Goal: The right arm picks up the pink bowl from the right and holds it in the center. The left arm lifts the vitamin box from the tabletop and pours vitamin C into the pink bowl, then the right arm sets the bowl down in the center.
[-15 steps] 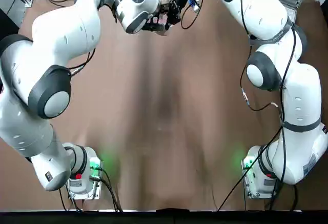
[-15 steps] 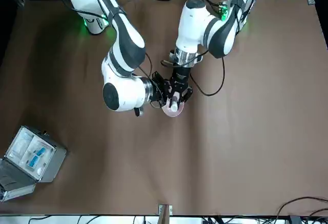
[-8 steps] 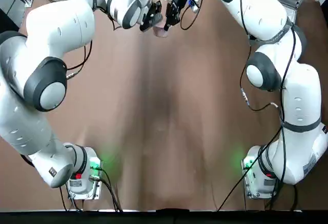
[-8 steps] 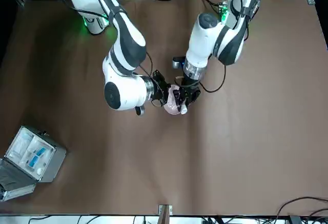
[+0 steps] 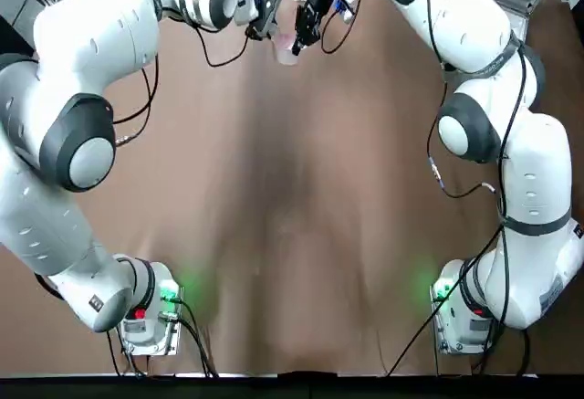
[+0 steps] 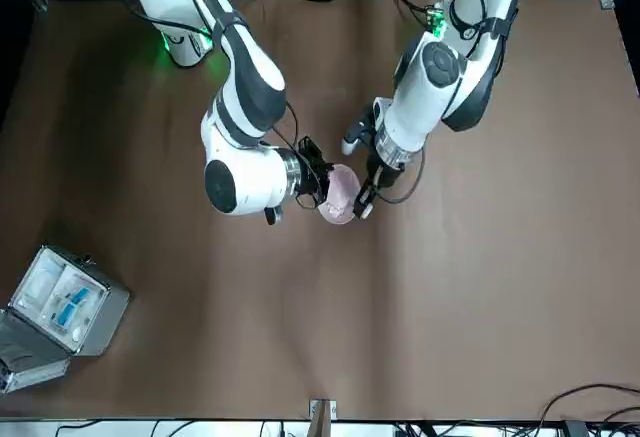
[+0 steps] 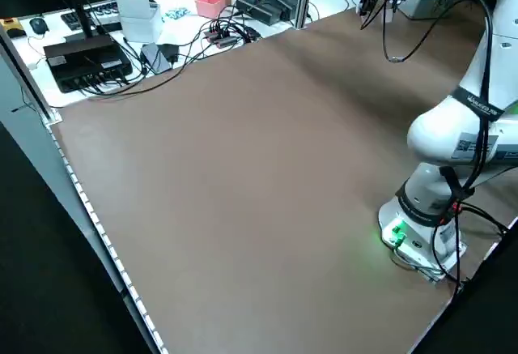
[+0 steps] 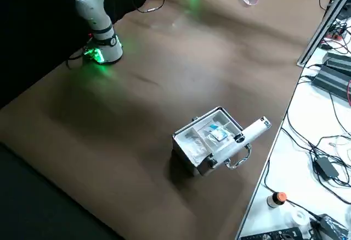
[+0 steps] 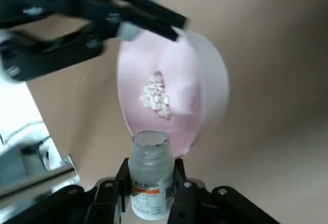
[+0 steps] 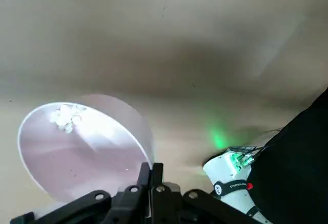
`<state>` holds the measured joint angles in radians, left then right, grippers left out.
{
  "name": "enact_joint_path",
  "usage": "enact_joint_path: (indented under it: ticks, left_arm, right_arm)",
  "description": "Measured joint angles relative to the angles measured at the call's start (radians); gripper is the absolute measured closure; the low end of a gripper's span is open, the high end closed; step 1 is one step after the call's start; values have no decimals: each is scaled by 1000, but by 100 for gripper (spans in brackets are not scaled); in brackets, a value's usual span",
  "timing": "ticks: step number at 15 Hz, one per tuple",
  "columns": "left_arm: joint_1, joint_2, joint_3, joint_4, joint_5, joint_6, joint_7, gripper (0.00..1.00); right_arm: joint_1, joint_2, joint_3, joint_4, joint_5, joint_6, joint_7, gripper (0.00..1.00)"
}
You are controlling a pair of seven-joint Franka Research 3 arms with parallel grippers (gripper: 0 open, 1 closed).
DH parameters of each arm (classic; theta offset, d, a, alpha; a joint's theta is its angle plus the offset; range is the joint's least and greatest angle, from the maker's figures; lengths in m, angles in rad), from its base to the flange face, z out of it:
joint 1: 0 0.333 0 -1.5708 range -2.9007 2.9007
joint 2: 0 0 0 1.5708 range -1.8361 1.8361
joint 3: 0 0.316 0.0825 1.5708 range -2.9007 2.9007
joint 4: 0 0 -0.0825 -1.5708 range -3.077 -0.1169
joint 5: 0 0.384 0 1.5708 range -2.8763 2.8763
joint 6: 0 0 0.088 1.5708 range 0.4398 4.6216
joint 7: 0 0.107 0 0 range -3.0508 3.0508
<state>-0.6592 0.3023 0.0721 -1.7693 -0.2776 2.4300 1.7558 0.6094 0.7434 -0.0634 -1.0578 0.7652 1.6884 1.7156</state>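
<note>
Tablets (image 9: 156, 97) lie in the pink bowl (image 6: 340, 195), pinched at its rim by the right gripper (image 6: 316, 179) above the worktop's (image 6: 500, 287) middle. The left gripper (image 6: 366, 197), clamping the vitamin box (image 9: 149, 175), crowds the bowl's far rim. Open grey case (image 6: 55, 309) sits near a corner.

The vitamin box (image 9: 148, 183) carries a white and orange label with dark print at its 6 o'clock end; the letters are too blurred to read.

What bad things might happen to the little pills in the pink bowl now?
The right gripper pinches only the thin rim of the pink bowl in the air, so a tilt might spill the pills. The left gripper holds the open vitamin box at the bowl's edge; a bump might knock it.
</note>
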Motion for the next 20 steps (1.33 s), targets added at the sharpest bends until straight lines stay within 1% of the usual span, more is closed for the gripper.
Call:
enact_joint_path:
  ticks: [5, 7, 11, 14, 17, 19, 20]
  left_arm:
    - [43, 0, -3, 16, -127, -8, -196, 65]
    - [67, 0, -4, 32, -216, -36, -242, 65]
    - [143, 0, -5, 56, -414, -165, -257, 65]
    - [241, 1, -12, 65, -542, -277, -235, 65]
    - [339, 7, -20, 73, -652, -391, -175, 65]
    - [406, 23, -24, 73, -720, -479, -109, 65]
    - [479, 52, -31, 73, -783, -573, -21, 65]
  right_arm:
    - [-2, 0, -1, 1, 0, 12, -1, 98]
    - [-2, 2, -1, -1, 0, 18, -1, 98]
    - [2, 29, 0, -4, -16, 44, -20, 98]
    - [15, 78, 1, -13, -62, 101, -52, 98]
    - [30, 128, 2, -38, -150, 184, -121, 98]
    - [39, 141, 3, -57, -205, 235, -180, 98]
    - [43, 141, 2, -62, -219, 265, -254, 98]
